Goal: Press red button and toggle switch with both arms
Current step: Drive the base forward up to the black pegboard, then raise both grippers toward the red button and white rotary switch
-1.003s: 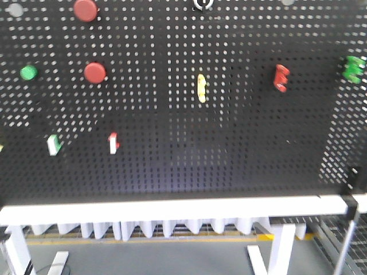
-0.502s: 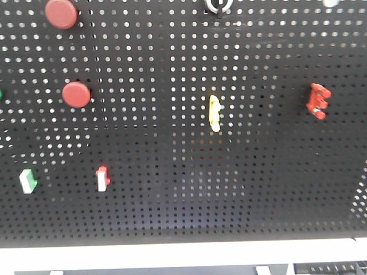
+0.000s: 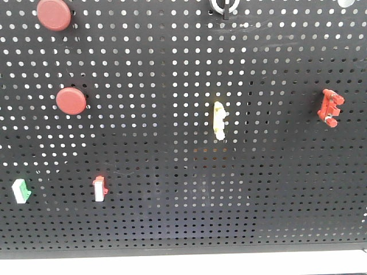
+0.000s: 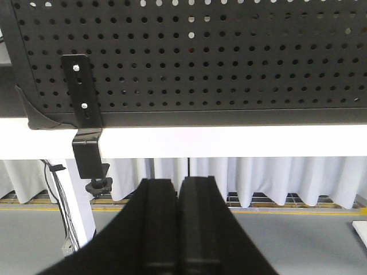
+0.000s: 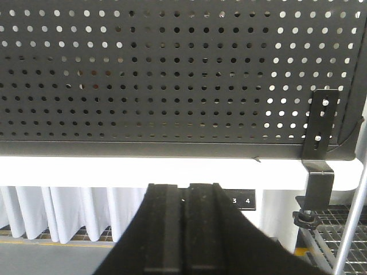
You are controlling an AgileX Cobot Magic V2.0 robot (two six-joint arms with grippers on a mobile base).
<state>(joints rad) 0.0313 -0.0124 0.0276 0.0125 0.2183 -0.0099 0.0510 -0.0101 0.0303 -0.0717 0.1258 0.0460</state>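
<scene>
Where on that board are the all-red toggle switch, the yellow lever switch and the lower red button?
toggle switch (image 3: 331, 107): front view, its red body.
yellow lever switch (image 3: 218, 120): front view, mid-lever.
lower red button (image 3: 71, 101): front view, cap centre.

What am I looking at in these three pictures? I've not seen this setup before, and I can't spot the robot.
The robot has two arms, each with a camera at its wrist; a third camera looks ahead. That front view shows an upright black pegboard carrying controls: an upper red button, a lower red button, a yellow lever switch in the middle, the red toggle switch at the right, and low on the left a green-topped rocker and a red-topped rocker. No arm shows there. The other two pictures look along each arm: the black shape at the bottom is the left gripper in one, the right gripper in the other. Both are shut, holding nothing, and touch nothing.
</scene>
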